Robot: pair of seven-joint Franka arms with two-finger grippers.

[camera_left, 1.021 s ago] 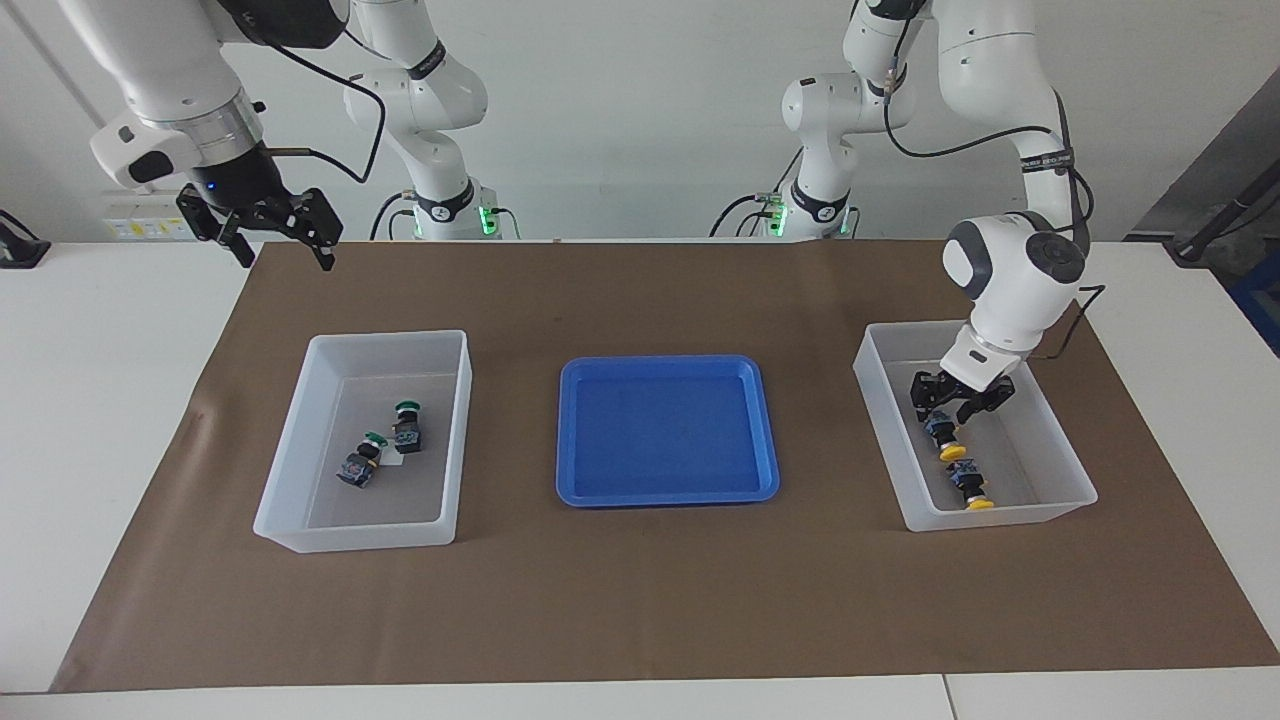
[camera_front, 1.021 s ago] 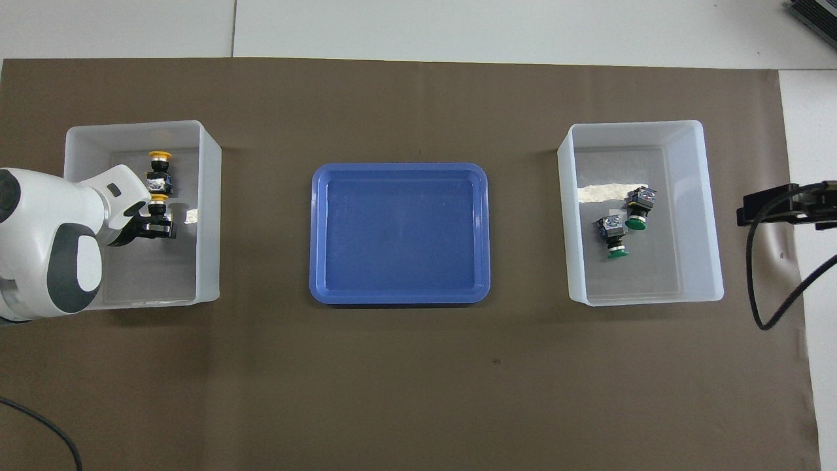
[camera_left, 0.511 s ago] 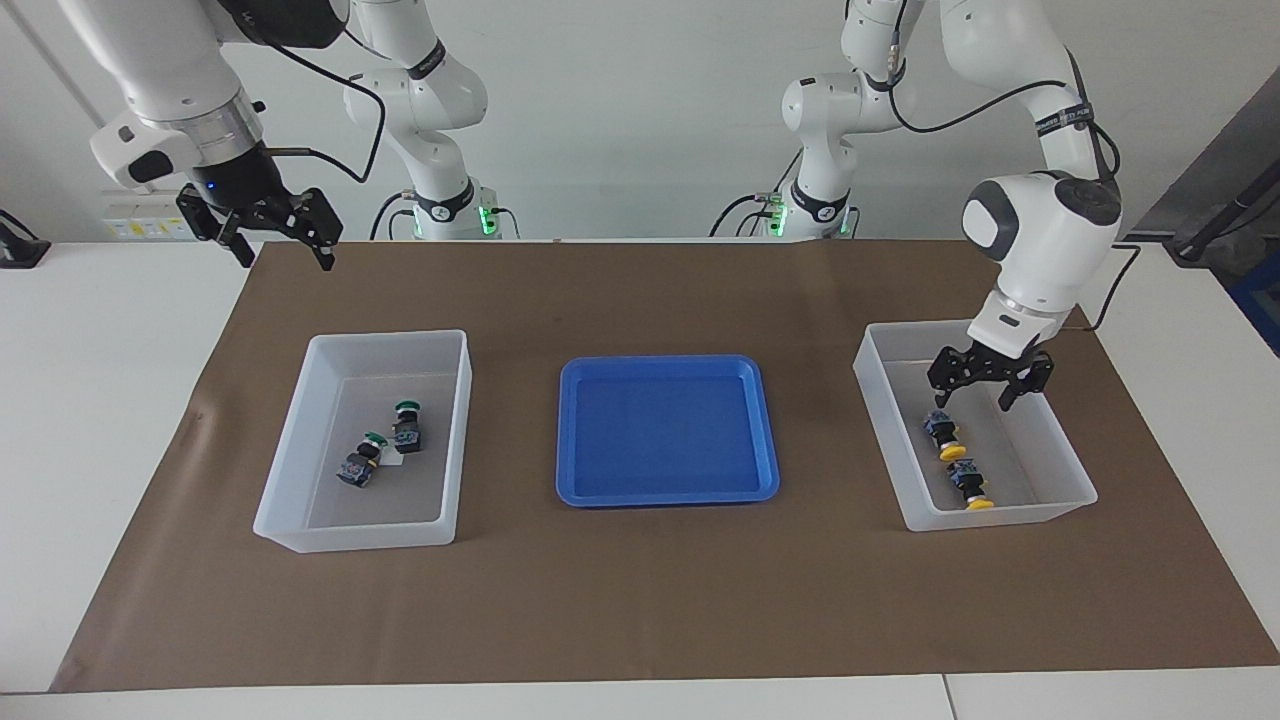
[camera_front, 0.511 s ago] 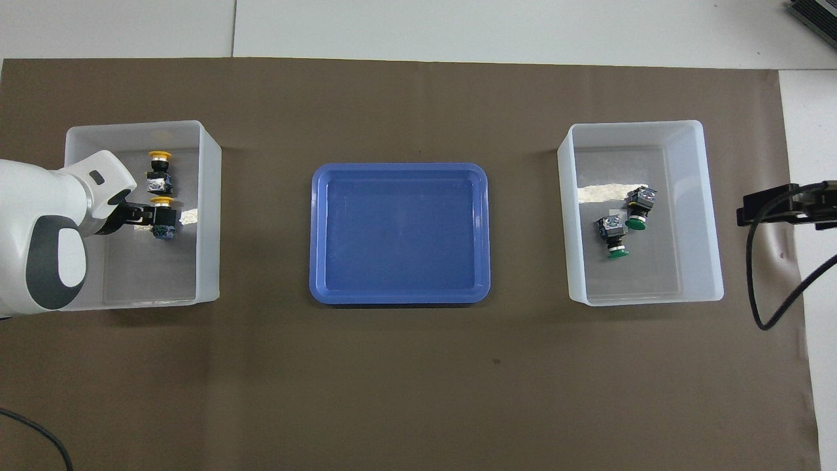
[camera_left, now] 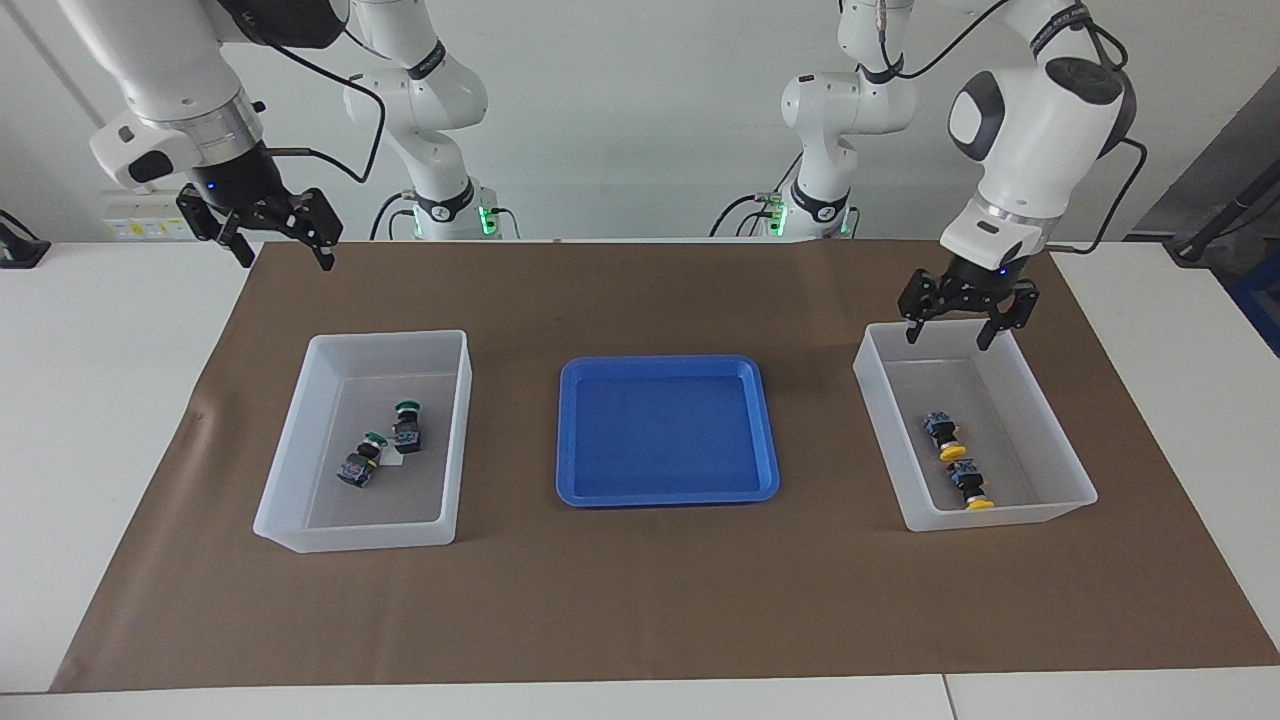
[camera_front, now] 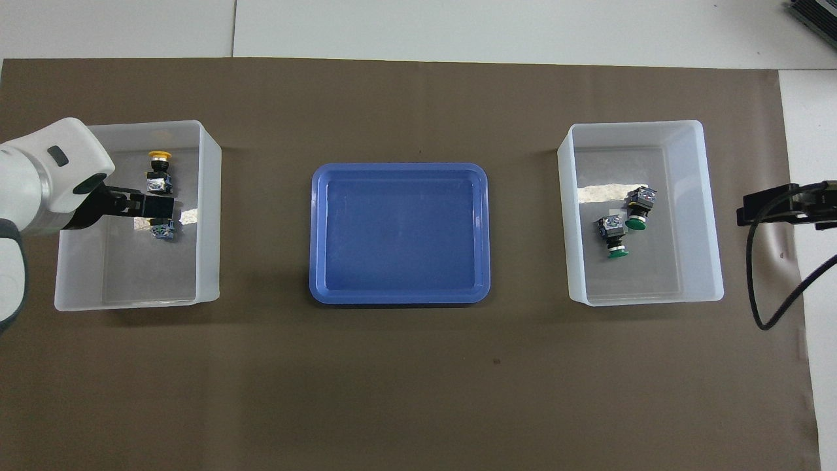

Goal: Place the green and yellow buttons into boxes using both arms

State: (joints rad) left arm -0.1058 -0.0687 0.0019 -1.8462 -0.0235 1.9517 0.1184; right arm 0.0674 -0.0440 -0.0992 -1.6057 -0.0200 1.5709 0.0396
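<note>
Two white jointed arms [camera_left: 1035,110] showing grey joint caps; black cables trailing along links; black two-finger grippers [camera_left: 965,312]; green lights glowing at bases.

Plain pale grey wall [camera_left: 640,110], white rectangular table [camera_left: 90,400], large brown paper mat [camera_left: 640,600] spread across it, even indoor light

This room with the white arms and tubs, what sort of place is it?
Probably a robotics lab test bench: two white jointed robot arms bolted at a table, a brown paper mat, and translucent white plastic tubs of push-button switches.
</note>
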